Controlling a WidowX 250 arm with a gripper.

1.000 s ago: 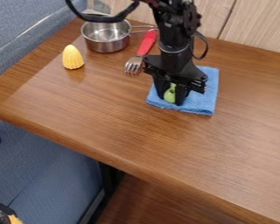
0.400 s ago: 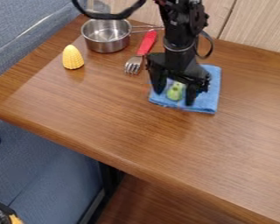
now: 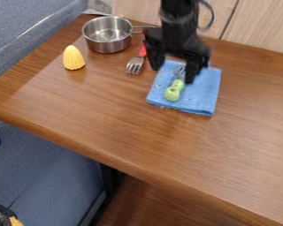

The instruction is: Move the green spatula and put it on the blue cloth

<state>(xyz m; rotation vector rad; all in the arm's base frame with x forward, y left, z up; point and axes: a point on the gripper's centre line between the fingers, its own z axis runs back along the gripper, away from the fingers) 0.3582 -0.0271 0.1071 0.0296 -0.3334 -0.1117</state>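
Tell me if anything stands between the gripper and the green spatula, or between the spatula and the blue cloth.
Nothing visible does: the open gripper is just above the green spatula, which already lies on the blue cloth.

The arm (image 3: 178, 33) is extended from twelve o'clock; the gripper (image 3: 173, 75) is pointed downward, fingers (image 3: 190, 74) noted apart.
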